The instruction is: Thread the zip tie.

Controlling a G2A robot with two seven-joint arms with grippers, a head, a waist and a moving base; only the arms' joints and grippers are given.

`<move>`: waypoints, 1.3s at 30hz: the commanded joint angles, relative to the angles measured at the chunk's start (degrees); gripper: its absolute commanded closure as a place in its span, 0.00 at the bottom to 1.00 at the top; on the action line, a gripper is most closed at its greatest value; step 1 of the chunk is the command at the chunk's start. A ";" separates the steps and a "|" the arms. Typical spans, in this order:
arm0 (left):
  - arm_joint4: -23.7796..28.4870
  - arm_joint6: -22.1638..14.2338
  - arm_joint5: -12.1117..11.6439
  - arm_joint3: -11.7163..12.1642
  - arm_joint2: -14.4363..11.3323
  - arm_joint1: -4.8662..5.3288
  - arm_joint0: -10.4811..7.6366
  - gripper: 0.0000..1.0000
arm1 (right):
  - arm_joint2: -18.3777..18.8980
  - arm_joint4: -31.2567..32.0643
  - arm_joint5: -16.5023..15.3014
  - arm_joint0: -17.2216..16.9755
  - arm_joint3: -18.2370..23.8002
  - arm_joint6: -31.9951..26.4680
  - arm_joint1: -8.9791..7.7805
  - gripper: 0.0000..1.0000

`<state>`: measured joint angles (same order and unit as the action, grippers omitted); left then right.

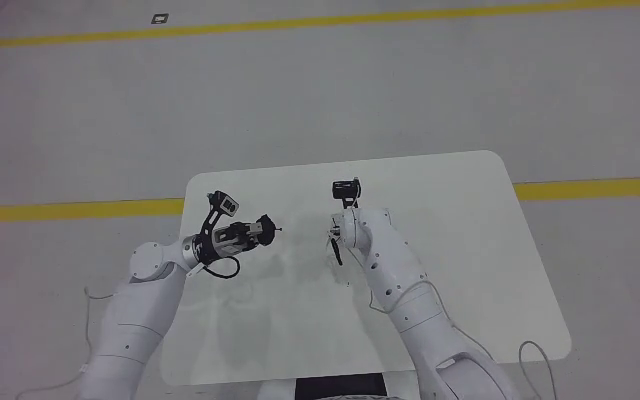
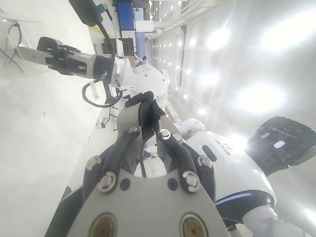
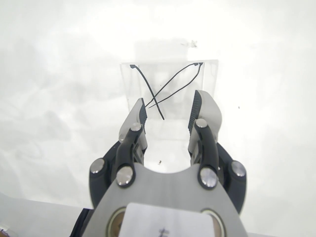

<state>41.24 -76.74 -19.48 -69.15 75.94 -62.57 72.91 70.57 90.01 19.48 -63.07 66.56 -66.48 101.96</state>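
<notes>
You have three black ties crossed inside a clear box (image 3: 209, 75) near the middle of the table (image 1: 480, 220): a fairly straight zip tie (image 3: 145, 83) and two curved zip ties (image 3: 172, 78). Your right claw (image 3: 169, 101) sits just before the box, spread wide and holding nothing. Your left claw (image 2: 146, 98) hangs apart, toward the table's left edge. Its tips are pressed together with a thin black strip (image 2: 142, 159) between them, and you cannot tell what that strip is.

clear box (image 2: 7, 65): cut by edge | strand (image 2: 142, 159) in left pincer (image 2: 148, 102): tip hidden
</notes>
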 commanded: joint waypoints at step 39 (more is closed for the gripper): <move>0.00 0.00 0.00 0.00 0.00 0.00 0.00 1.00 | 2.53 -0.06 0.00 2.84 -6.75 3.58 1.02 0.81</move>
<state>41.24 -76.74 -19.48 -69.15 75.94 -62.57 72.91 73.16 89.95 19.48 -60.27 59.82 -62.82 103.04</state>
